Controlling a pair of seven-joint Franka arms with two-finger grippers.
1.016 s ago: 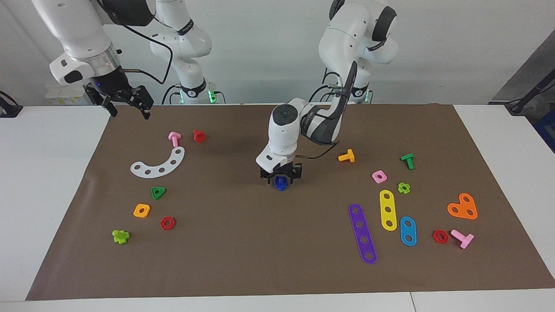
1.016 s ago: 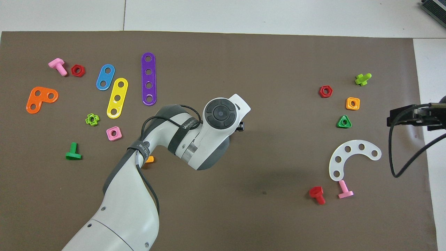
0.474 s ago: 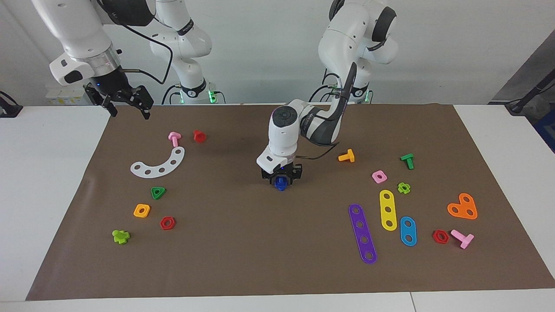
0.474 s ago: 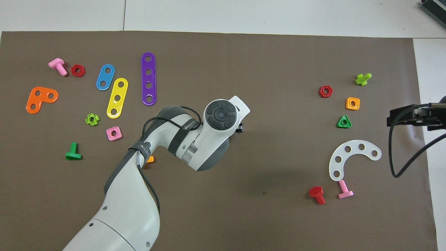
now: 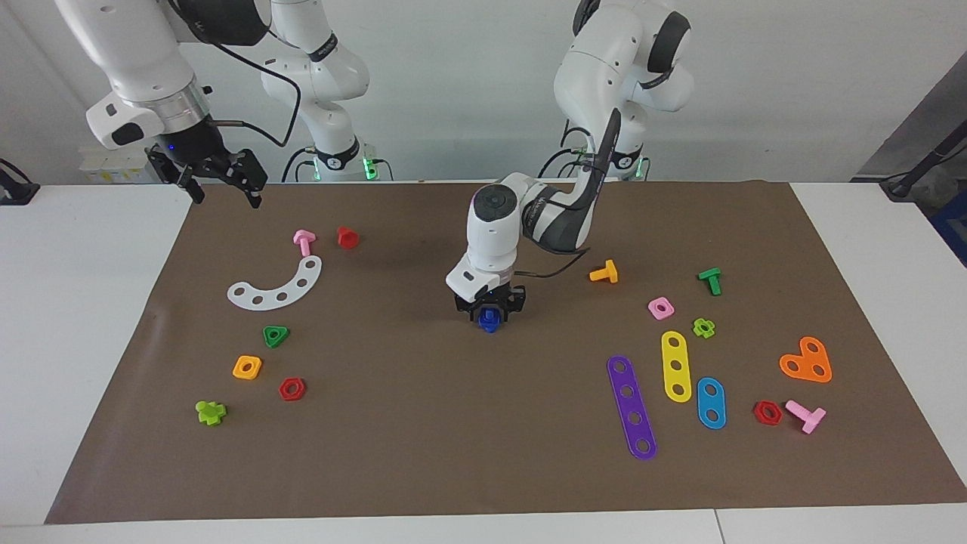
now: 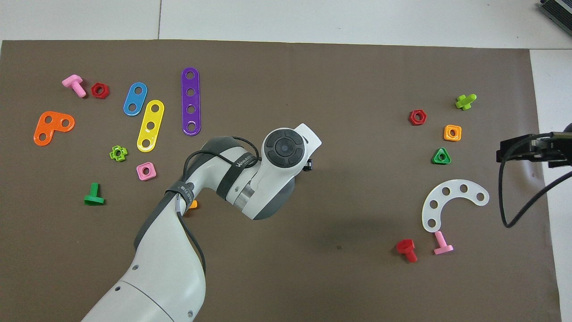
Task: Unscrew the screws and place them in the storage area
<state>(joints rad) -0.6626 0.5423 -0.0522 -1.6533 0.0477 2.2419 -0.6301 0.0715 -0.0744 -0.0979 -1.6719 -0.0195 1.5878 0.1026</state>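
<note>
Your left gripper (image 5: 489, 308) stands over the dark-blue screw (image 5: 489, 320) at mid-mat (image 5: 423, 423); whether its fingers pinch the screw cannot be told. Your right gripper (image 5: 223, 189), fingers spread, waits above the mat's corner.

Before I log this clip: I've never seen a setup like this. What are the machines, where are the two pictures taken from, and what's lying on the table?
These are two white robot arms, each ending in a two-finger gripper. One picture looks at them from across the table; the other looks steeply down from above their own end.

A brown paper mat covers the table. Small toy parts lie in a group toward each end of it: coloured nuts, bolts and perforated strips, such as the purple strip and the white curved strip.

The left gripper is down at the mat's middle, around a dark-blue bolt and nut; whether it grips them yet can't be told. From above, the arm hides them.

The right gripper waits, open, over the mat's edge near its own base.
</note>
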